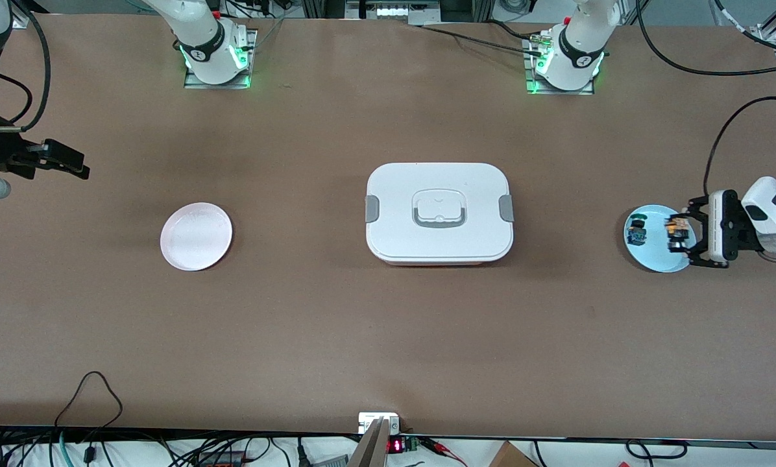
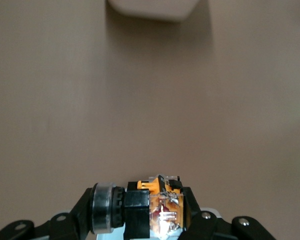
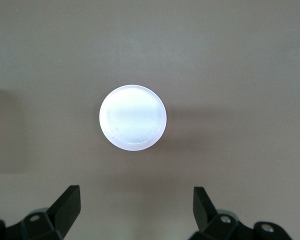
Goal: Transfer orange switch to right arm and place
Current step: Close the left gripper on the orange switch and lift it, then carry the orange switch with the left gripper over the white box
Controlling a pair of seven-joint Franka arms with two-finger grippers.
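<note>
The orange switch (image 1: pixel 676 228) has a black button end and a clear tan-orange body, and it is held at the light blue plate (image 1: pixel 657 261) at the left arm's end of the table. My left gripper (image 1: pixel 682 237) is shut on it, one finger at each end of the switch (image 2: pixel 162 206). I cannot tell if the switch still touches the plate. My right gripper (image 1: pixel 70 163) hangs open and empty over the table's edge at the right arm's end. In the right wrist view its fingers (image 3: pixel 65 205) stand wide apart, with the pink plate (image 3: pixel 133 117) on the table in view between them.
A blue-green switch (image 1: pixel 636 232) lies on the same light blue plate. A pink plate (image 1: pixel 196 236) sits toward the right arm's end. A white lidded box (image 1: pixel 438 213) with grey latches stands mid-table, its corner showing in the left wrist view (image 2: pixel 152 9).
</note>
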